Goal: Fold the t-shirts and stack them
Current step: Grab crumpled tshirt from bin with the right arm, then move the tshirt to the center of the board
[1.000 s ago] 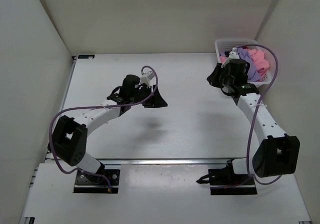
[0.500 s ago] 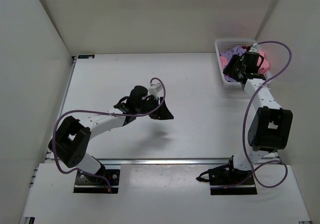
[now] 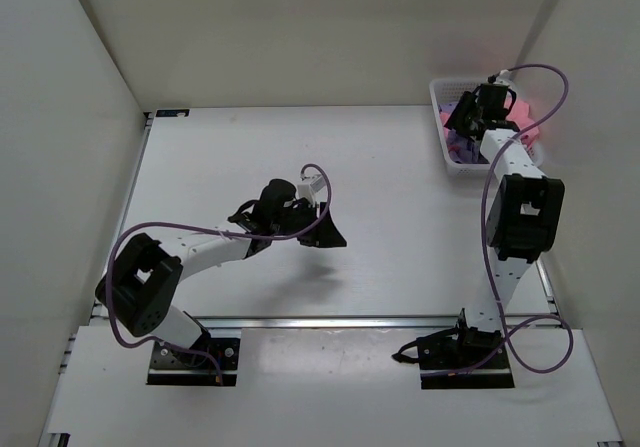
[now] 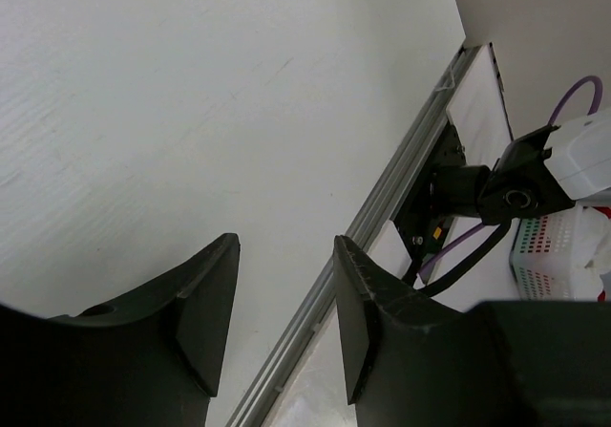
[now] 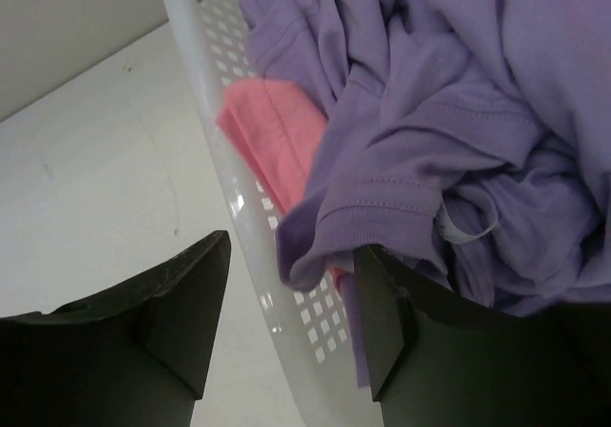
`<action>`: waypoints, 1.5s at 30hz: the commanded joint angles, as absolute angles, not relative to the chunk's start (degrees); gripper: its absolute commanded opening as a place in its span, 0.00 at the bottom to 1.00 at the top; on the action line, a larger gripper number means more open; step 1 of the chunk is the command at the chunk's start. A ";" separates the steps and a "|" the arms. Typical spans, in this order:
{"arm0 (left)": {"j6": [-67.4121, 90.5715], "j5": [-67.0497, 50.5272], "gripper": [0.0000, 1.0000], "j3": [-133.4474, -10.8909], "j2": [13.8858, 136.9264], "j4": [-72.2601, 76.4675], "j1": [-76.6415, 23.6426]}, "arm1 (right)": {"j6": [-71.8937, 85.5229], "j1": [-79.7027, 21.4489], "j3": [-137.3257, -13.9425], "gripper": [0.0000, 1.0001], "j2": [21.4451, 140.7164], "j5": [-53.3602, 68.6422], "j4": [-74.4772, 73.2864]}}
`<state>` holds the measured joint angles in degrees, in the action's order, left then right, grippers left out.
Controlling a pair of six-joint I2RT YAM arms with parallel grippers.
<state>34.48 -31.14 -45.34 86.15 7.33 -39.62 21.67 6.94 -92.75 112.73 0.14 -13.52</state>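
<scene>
A lavender t-shirt [image 5: 458, 112] lies crumpled on a pink t-shirt [image 5: 272, 131] inside the white lattice basket [image 5: 239, 217] at the table's far right corner. My right gripper [image 5: 291, 255] hangs open over the basket's left wall, with the wall and the lavender hem in the gap between its fingers. In the top view the right gripper [image 3: 468, 119] covers most of the basket [image 3: 437, 89]. Only scraps of lavender t-shirt [image 3: 462, 151] and pink t-shirt [image 3: 527, 113] show there. My left gripper [image 3: 326, 233] hovers open over bare tabletop mid-table, holding nothing [image 4: 286, 255].
The white tabletop [image 3: 220, 167] is walled on the left, back and right. A metal rail [image 4: 382, 226] runs along the near edge, with the right arm's base [image 4: 458, 193] on its near side. The right arm stretches straight up the right side to the basket.
The right arm has reached farther out over the basket and its jaws have gone from shut to open. The left gripper has drifted right and nearer across the table.
</scene>
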 commanded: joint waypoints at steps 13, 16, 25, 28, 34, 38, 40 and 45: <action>33.22 -30.41 0.57 -44.91 81.04 6.86 -36.56 | 22.23 9.40 -102.57 0.00 112.61 2.37 -21.36; 33.31 -30.41 0.57 -46.05 80.07 6.24 -35.95 | 21.10 10.72 -100.37 0.00 104.10 3.17 -17.67; 35.24 -30.32 0.59 -47.99 77.78 6.59 -33.23 | 23.89 12.83 -118.10 0.00 88.17 17.39 -16.28; 36.12 -30.33 0.59 -48.16 76.03 6.85 -31.29 | 21.74 8.54 -125.29 0.00 85.52 19.44 -14.85; 37.88 -31.81 0.63 -47.99 72.25 6.50 -24.80 | 28.19 5.00 -129.40 0.00 82.89 30.45 -7.33; 42.70 -33.74 0.63 -46.58 70.84 7.73 -16.54 | 33.75 1.52 -128.41 0.00 82.70 36.21 -3.52; 44.56 -34.71 0.63 -47.02 71.28 8.09 -12.59 | 35.33 -2.35 -127.88 0.00 83.49 38.58 -1.51; 47.54 -34.10 0.63 -46.06 71.28 9.93 -10.03 | 39.88 -3.78 -116.05 0.00 85.77 44.80 1.93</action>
<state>44.27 -32.45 -45.95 72.69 7.66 -11.05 34.46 -3.42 -122.50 81.43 39.03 -1.15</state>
